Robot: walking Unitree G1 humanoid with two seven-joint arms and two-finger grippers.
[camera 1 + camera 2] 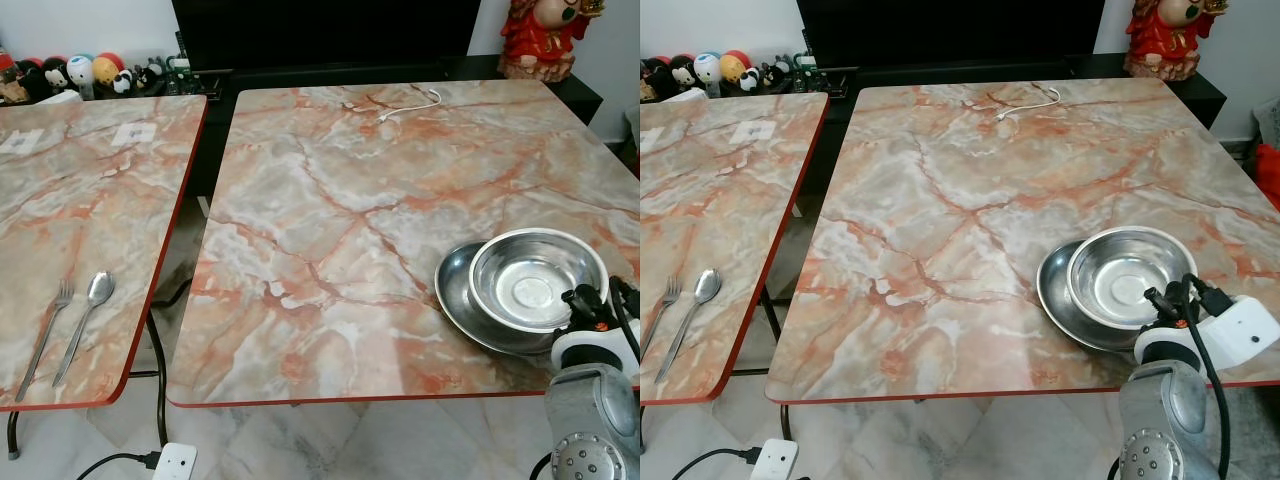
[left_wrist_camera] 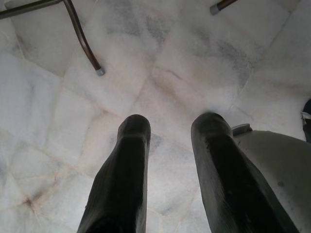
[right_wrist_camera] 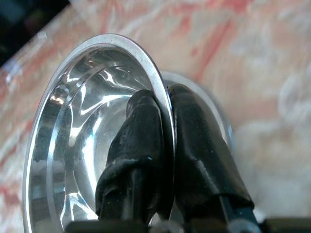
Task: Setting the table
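Note:
A steel bowl (image 1: 535,275) is held above a steel plate (image 1: 458,300) near the front right edge of the marble table (image 1: 380,200). My right gripper (image 3: 163,104) is shut on the bowl (image 3: 87,121), pinching its near rim with one finger inside and one outside. The right arm (image 1: 590,400) rises from the lower right. A fork (image 1: 45,335) and a spoon (image 1: 88,320) lie side by side on the left table (image 1: 80,200). My left gripper (image 2: 167,128) hangs open over the white floor.
A white cable (image 1: 410,105) lies at the table's far edge. Beyond it stand a dark TV cabinet (image 1: 330,40), small figurines (image 1: 80,72) and a red statue (image 1: 540,35). A gap separates the two tables. A power strip (image 1: 172,462) lies on the floor.

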